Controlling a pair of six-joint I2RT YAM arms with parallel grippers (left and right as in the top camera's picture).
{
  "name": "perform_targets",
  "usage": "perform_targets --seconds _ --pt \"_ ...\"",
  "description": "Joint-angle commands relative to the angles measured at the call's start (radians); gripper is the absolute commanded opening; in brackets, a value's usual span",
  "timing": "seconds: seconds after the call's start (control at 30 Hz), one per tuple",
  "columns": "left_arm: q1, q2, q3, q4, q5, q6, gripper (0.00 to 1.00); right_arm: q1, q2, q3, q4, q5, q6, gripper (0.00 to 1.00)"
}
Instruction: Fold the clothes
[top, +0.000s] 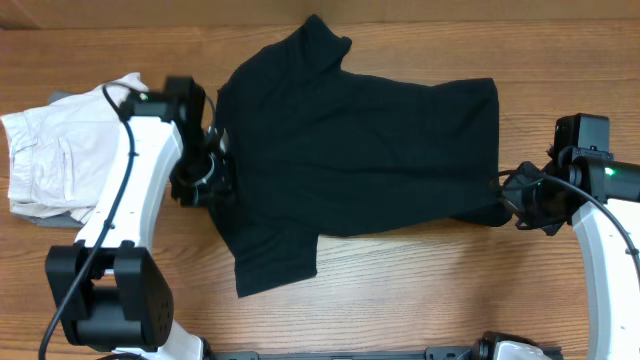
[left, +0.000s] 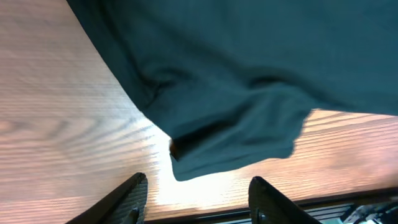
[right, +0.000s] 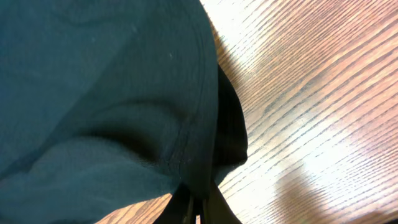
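Two arms flank one plain black short-sleeved T-shirt (top: 370, 150) of soft fabric, which lies spread on the brown wood-grain table (top: 420, 280). Its long axis runs across the table. The neck end lies toward the left arm and the hem toward the right, with one sleeve pointing to the far edge and the other to the near edge.

The right gripper (top: 512, 197) sits at the near corner of the hem. In its wrist view its jaws are pinched tight on a doubled fold of the black cloth (right: 196, 208).

The left gripper (top: 205, 172) is just beside the neck edge. Its jaws (left: 199, 200) stand partly apart with only bare table between them, and a loose fold of the T-shirt's edge lies just ahead of them, untouched.

My judgement is that the next move turns on this gap. The left arm is the nearer one to the neck end, and it must reach forward onto that edge before the two ends can be brought together along the long axis.

No box, basket or tray shows. A folded off-white pocketed garment (top: 50, 160) rests on the table beyond the left arm, apart from the T-shirt.
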Motion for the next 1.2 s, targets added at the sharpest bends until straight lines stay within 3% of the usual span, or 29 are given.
perform_targets --seconds 0.0,0.13,0.27,0.37,0.43,0.47,0.7,0.87,1.0,1.17 --pt "0.006 -0.001 -0.132 0.056 0.035 -0.068 0.59 -0.003 -0.025 0.011 0.002 0.018 -0.01 0.06" --pt "-0.006 -0.001 -0.302 0.193 0.124 -0.07 0.59 -0.003 -0.025 0.011 0.003 0.018 -0.01 0.08" --pt "-0.01 -0.001 -0.439 0.303 0.146 -0.134 0.5 -0.003 -0.024 0.011 0.009 0.018 -0.01 0.08" --pt "-0.01 -0.001 -0.523 0.375 0.153 -0.179 0.29 -0.003 -0.024 0.011 0.01 0.018 -0.01 0.08" --pt "-0.008 -0.001 -0.558 0.403 0.154 -0.204 0.08 -0.003 -0.024 0.011 0.01 0.018 -0.01 0.08" --pt "-0.006 -0.001 -0.566 0.402 0.154 -0.211 0.04 -0.003 -0.024 0.011 0.01 0.018 -0.01 0.08" --pt "0.046 -0.041 -0.561 0.285 0.098 -0.202 0.04 -0.003 -0.024 0.011 0.015 0.048 -0.01 0.08" --pt "0.24 -0.176 -0.551 0.212 0.047 -0.15 0.04 -0.003 -0.024 0.011 0.012 0.105 -0.01 0.13" --pt "0.402 -0.278 -0.544 0.18 0.116 -0.095 0.04 -0.003 -0.023 0.011 0.011 0.107 -0.01 0.18" --pt "0.448 -0.332 -0.544 0.17 0.132 -0.089 0.04 -0.003 -0.023 0.011 0.023 0.094 -0.006 0.46"
